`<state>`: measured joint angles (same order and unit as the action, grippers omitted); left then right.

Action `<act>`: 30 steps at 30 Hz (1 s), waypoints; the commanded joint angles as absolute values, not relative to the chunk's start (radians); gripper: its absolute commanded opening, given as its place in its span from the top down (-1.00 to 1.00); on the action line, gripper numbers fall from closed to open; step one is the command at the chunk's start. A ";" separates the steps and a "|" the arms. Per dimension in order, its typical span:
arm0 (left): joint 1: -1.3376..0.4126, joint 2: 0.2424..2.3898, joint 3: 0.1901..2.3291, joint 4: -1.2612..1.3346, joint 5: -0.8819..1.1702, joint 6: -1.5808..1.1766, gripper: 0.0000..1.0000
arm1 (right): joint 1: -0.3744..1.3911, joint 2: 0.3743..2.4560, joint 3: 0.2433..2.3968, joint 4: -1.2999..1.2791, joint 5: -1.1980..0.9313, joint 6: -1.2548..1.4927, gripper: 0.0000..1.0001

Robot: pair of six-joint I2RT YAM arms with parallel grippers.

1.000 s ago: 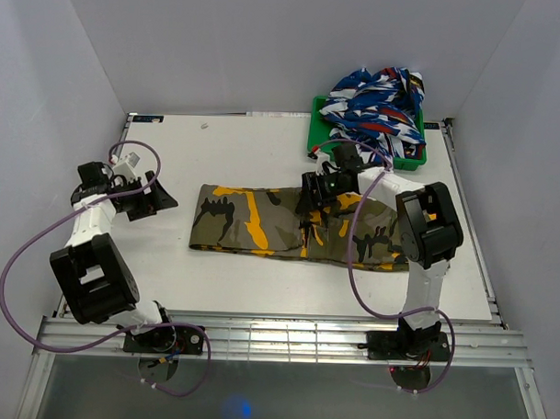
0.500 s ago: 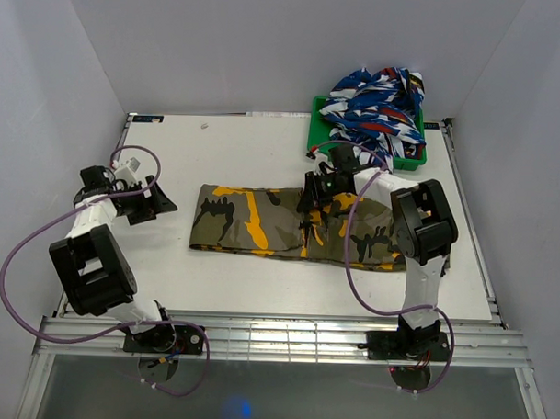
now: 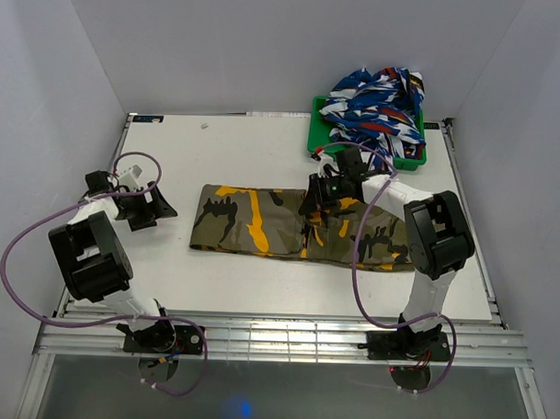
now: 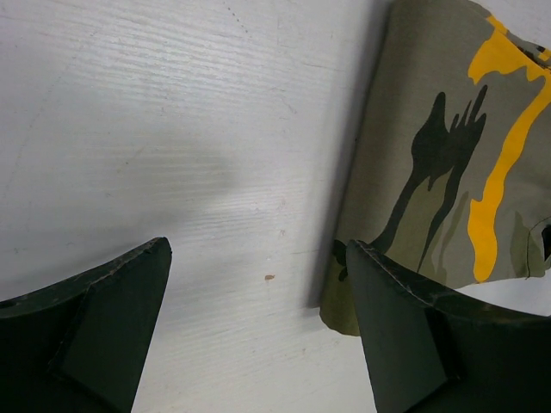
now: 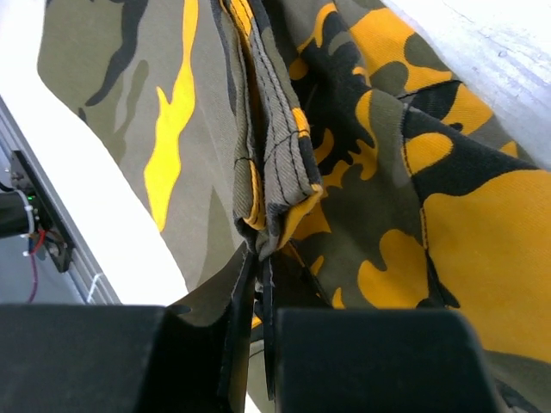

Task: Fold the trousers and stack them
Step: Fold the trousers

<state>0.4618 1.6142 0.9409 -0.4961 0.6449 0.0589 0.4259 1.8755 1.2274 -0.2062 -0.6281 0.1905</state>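
The trousers [image 3: 261, 223] lie as a long band across the middle of the table [image 3: 236, 153]. At their upper edge (right of centre) the right gripper [image 3: 322, 197] pinches a raised fold of cloth. The left gripper [image 3: 158, 205], fingers spread, sits at frame left, near their left end but not touching it.

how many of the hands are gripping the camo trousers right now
1. The right hand pinches a fold of the trousers mid-length; the left hand hangs open off their left end.
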 commanded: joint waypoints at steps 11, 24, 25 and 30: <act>0.457 1.796 0.982 -0.382 1.006 0.065 -0.69 | 0.426 1.988 1.266 -0.238 -0.496 0.097 0.84; 0.333 1.940 0.922 -0.298 1.003 0.028 -0.54 | 0.428 2.022 1.298 -0.285 -0.454 0.060 0.84; 0.324 1.945 0.908 -0.299 1.002 0.028 -0.53 | 0.428 2.028 1.299 -0.287 -0.453 0.058 0.85; 0.302 1.962 0.871 -0.275 0.959 0.011 -0.25 | 0.429 2.037 1.308 -0.295 -0.451 0.055 0.84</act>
